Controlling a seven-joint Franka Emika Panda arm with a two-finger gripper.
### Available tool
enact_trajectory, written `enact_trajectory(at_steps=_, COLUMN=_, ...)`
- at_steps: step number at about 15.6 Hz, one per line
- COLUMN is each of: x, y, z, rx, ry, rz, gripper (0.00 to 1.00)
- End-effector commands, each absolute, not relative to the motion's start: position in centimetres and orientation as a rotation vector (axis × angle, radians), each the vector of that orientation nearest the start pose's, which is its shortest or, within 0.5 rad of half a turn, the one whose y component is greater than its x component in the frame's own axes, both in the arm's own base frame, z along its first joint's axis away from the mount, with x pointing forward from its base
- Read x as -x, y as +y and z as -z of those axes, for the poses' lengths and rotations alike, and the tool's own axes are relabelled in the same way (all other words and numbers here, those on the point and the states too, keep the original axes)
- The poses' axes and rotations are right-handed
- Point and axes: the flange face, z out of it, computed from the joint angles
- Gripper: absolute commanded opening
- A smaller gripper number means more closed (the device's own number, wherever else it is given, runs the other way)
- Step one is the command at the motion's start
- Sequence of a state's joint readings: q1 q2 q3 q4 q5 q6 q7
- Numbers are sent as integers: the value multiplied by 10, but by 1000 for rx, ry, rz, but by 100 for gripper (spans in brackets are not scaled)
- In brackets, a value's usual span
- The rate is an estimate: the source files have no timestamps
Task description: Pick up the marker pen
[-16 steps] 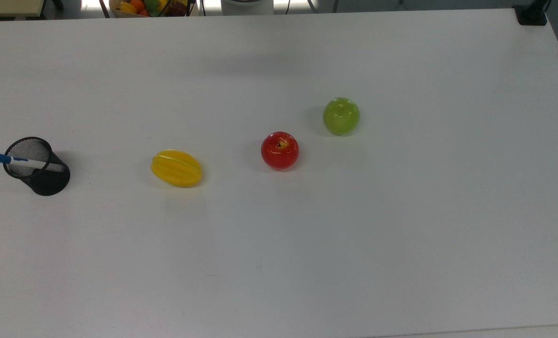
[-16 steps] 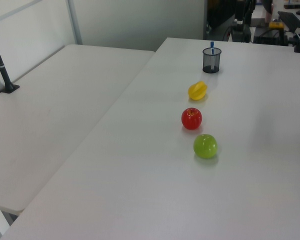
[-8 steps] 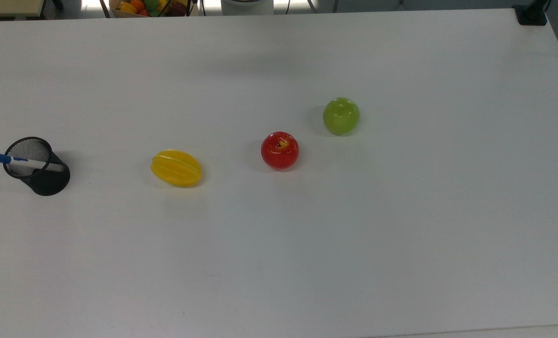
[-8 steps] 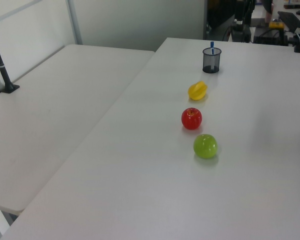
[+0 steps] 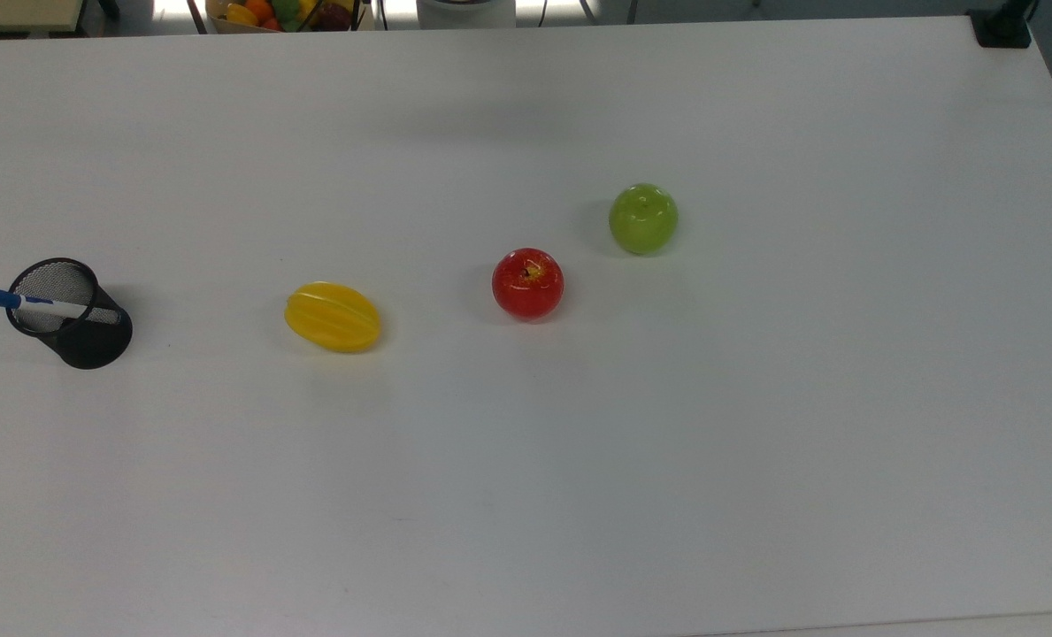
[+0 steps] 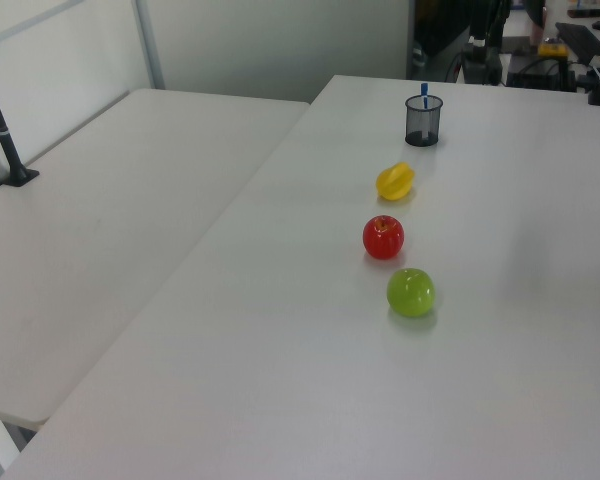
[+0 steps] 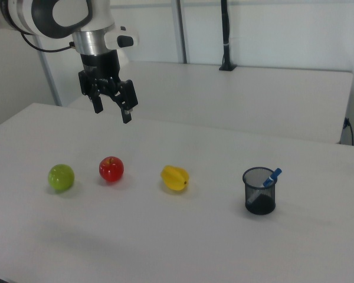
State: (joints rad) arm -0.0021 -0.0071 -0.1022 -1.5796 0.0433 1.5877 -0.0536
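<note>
A broad white worktop is filling the room's middle, a second white table is standing alongside it (a narrow gap between them), pale wall panels are rising behind, and soft light is spreading evenly across both surfaces.

Marker lower barrel sits inside mesh cup, seen through the mesh in top view; in left view marker shows just its blue cap above cup, printing too small to read. Arm cut off by right view's top-left edge. Fruit basket cropped at top view's upper edge.
</note>
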Motion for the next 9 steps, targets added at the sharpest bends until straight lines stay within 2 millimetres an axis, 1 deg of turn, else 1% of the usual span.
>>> enact_trajectory(at_steps=1, x=-551, y=-53, z=-630, rx=3091, ry=60, rz=113, gripper=100)
enact_trajectory(at_steps=2, x=-553, y=-54, z=-629, rx=3091, ry=67, rz=146, gripper=100)
enact_trajectory(at_steps=5, x=-568, y=-59, z=-620, rx=3090, ry=104, rz=269, gripper=100)
enact_trajectory(at_steps=9, x=-591, y=-78, z=-600, rx=3090, ry=158, rz=357, gripper=100)
